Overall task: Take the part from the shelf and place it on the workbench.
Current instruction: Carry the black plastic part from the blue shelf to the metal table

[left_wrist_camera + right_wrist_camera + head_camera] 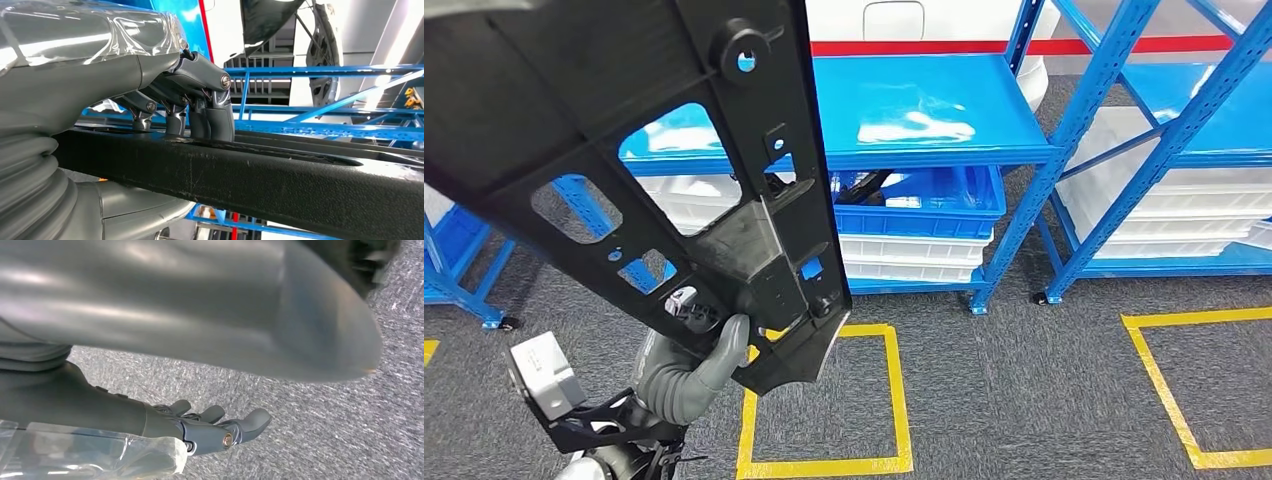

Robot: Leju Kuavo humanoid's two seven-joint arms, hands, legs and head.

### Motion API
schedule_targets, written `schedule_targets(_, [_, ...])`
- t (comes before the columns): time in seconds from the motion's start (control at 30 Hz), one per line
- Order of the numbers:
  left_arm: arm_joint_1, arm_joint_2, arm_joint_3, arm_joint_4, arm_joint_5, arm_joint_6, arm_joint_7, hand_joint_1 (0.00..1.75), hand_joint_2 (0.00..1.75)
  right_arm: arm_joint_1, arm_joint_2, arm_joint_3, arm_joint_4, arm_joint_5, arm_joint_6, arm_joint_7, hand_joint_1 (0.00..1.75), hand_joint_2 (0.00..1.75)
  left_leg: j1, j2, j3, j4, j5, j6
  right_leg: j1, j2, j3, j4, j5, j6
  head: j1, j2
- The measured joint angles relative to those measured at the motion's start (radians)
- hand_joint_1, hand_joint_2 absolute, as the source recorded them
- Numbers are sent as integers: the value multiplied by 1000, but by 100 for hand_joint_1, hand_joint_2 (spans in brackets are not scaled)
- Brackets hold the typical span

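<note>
Gripping the part (674, 180) near its lower end, the left hand (709, 345) has its thumb on the side that faces the head camera, and in the left wrist view its dark fingers (210, 117) press down on the top of the black rim (260, 180) – so the part is pinched between thumb and fingers. The part is a long, flat black plastic panel with several cut-out windows; it is lifted high and tilted, and it covers much of the head view. It is off the shelf (924, 110) and touches nothing except the hand.

The right hand (220, 427) hangs low over the grey carpet (325, 440), with fingers a little curled and apart, and it holds nothing.

Behind the part stand the blue shelf units with blue and white bins (914, 225), and on the floor there are yellow tape squares (894, 400). I cannot see the workbench.

My judgement is that the carrying step is in hand – the part is taken, the placing is not yet done. To do it well, the hand should keep a firm pinch, because the long panel is held at one end and can swing or slip. The turn toward the workbench should be slow, with the upper end kept away from the shelf posts
</note>
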Motion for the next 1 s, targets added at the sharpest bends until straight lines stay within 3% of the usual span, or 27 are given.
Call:
schedule_targets(0.03, [-1,0,0,0,0,0,0,175,175,0,0,0,0,0,0,0,0,0,-2,0,-5,4,1,-5,1,0,11,-28,6,-3,0,0])
schedule_targets(0.1, [-1,0,0,0,0,-1,0,175,175,1,0,0,0,0,0,0,0,0,-5,0,-12,8,6,-15,3,2,6,-35,10,-12,-2,0])
schedule_targets(0.17, [-1,-1,0,0,0,-1,-1,175,175,2,0,0,0,0,0,0,0,0,-2,0,-24,29,-12,-25,1,1,0,-36,17,-24,-2,0])
schedule_targets(0.23, [-1,-1,1,0,0,-1,-1,175,175,2,0,0,0,0,0,0,0,0,2,-1,-62,125,-77,-36,-1,-1,-8,-37,25,-35,-3,0])
schedule_targets(0.3, [0,-1,1,1,0,-1,-1,175,175,1,1,0,0,0,0,0,0,0,4,-1,-116,268,-148,-43,0,-1,-17,-36,31,-41,-4,0])
schedule_targets(0.33, [1,-1,1,1,0,-1,0,175,175,1,1,0,0,0,0,0,0,0,4,-1,-130,310,-163,-44,1,-1,-21,-36,34,-43,-4,0])
schedule_targets(0.37, [2,-1,1,1,0,-1,0,175,175,2,1,0,0,0,0,0,0,0,4,-1,-123,312,-157,-43,1,-1,-24,-35,36,-43,-4,0])
schedule_targets(0.4, [1,-1,1,1,0,-2,0,175,175,2,1,0,0,0,0,0,0,0,4,-1,-96,269,-134,-40,1,-1,-25,-35,39,-42,-4,0])
schedule_targets(0.47, [-1,-1,1,1,0,-3,0,175,175,1,1,0,0,0,0,0,0,0,2,-2,-9,113,-71,-30,2,0,-26,-35,43,-39,-4,0])
schedule_targets(0.53, [-5,-1,0,1,-1,-4,-1,175,175,0,2,0,0,0,0,-1,0,0,-4,-3,39,11,-42,-21,5,1,-33,-34,48,-31,-4,0])
schedule_targets(0.63, [-8,-1,0,1,-1,-5,-3,175,175,0,2,0,0,0,0,-2,0,0,-4,-4,33,-5,-33,-9,6,0,-43,-31,55,-16,-4,0])
schedule_targets(0.67, [-9,-1,0,1,-1,-6,-4,175,175,1,2,0,0,0,0,-2,0,0,-2,-3,31,-7,-27,-3,6,0,-49,-21,43,-11,-3,0])
schedule_targets(0.73, [-11,-2,-2,1,-2,-7,-5,175,175,1,1,0,0,0,0,-2,0,0,3,-1,24,-12,-15,8,5,1,-80,57,-17,-3,-1,0])
schedule_targets(0.8, [-12,-2,-5,2,-1,-8,-6,175,175,2,1,0,0,0,0,-2,0,0,1,1,13,-11,-7,13,3,0,-130,193,-94,3,1,0])
schedule_targets(0.83, [-12,-2,-7,2,-1,-8,-6,175,175,2,1,0,0,0,0,-2,0,0,0,1,7,-10,-3,13,2,0,-145,242,-113,5,1,0])
schedule_targets(0.87, [-12,-2,-10,2,-1,-8,-6,175,175,3,1,0,0,0,0,-2,0,0,0,1,1,-8,0,12,2,0,-143,256,-114,6,1,0])
schedule_targets(0.9, [-12,-2,-12,2,-1,-8,-6,175,175,3,0,0,0,0,0,-2,0,0,0,1,-4,-6,3,11,1,0,-120,227,-95,7,1,0])
schedule_targets(1.0, [-12,-2,-14,2,0,-9,-6,175,175,0,-1,0,0,0,0,-2,0,0,-1,0,-15,6,8,3,1,0,2,19,-17,2,1,0])
